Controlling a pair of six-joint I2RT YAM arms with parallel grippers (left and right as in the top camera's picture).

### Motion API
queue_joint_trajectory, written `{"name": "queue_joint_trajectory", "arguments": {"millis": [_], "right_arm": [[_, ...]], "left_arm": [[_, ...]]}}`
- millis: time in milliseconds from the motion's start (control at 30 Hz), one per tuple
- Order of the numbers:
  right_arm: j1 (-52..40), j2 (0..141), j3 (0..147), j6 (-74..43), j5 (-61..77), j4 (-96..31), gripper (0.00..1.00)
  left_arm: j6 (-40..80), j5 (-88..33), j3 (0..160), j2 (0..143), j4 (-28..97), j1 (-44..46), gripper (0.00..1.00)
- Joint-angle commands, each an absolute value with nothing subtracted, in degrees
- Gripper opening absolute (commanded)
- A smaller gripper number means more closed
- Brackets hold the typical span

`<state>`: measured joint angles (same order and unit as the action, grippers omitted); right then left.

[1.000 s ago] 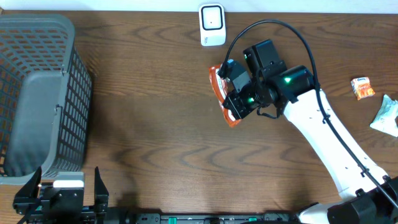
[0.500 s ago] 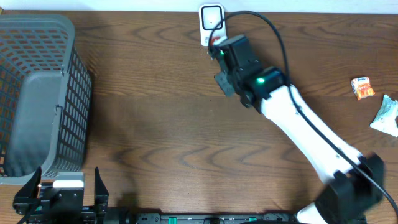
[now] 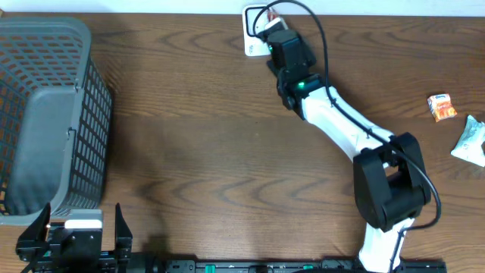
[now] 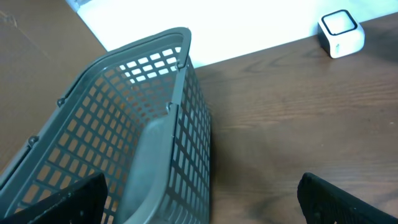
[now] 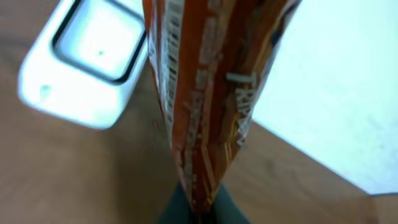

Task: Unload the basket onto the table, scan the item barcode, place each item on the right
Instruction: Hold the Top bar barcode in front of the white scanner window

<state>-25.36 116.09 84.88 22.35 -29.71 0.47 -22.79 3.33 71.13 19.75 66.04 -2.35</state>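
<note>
At the far edge of the table (image 3: 189, 152), well apart from the basket (image 3: 45, 114) at the left edge, the right arm (image 3: 341, 129) presents an orange packet (image 5: 205, 93) to the white scanner (image 5: 87, 56). The scan appears under way but not clean. In the wrist view the packet hangs edge-on just beside the scanner's window, with what looks like its barcode strip on the side facing it. The step likely calls for turning the printed bars flat toward the window and holding them steady, close to it without touching. The arm reaches long from the near right corner, elbow bent, wrist over the scanner. The right gripper (image 5: 196, 208) pinches the packet's near end, fingers closed on it. The left gripper (image 3: 82, 224) sits at the near left corner beside the basket, fingers spread wide and holding nothing.
</note>
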Motion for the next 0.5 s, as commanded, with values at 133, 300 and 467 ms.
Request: {"name": "queue_joint_trajectory", "arguments": {"millis": [133,300,467], "right_arm": [[-23.7,128.3,97.7,32.6,-31.0,7.1,0.01],[-23.8,139.4,111.8,41.2,-34.6,6.9,0.01],[-24.1,147.3,119.5,54.6,-40.7,8.1,0.01]], "left_arm": [[-23.3,3.5,71.1,19.4,66.0,-2.1,0.98],[-23.3,3.5,71.1,19.4,66.0,-2.1,0.98],[-23.3,3.5,71.1,19.4,66.0,-2.1,0.98]]}}
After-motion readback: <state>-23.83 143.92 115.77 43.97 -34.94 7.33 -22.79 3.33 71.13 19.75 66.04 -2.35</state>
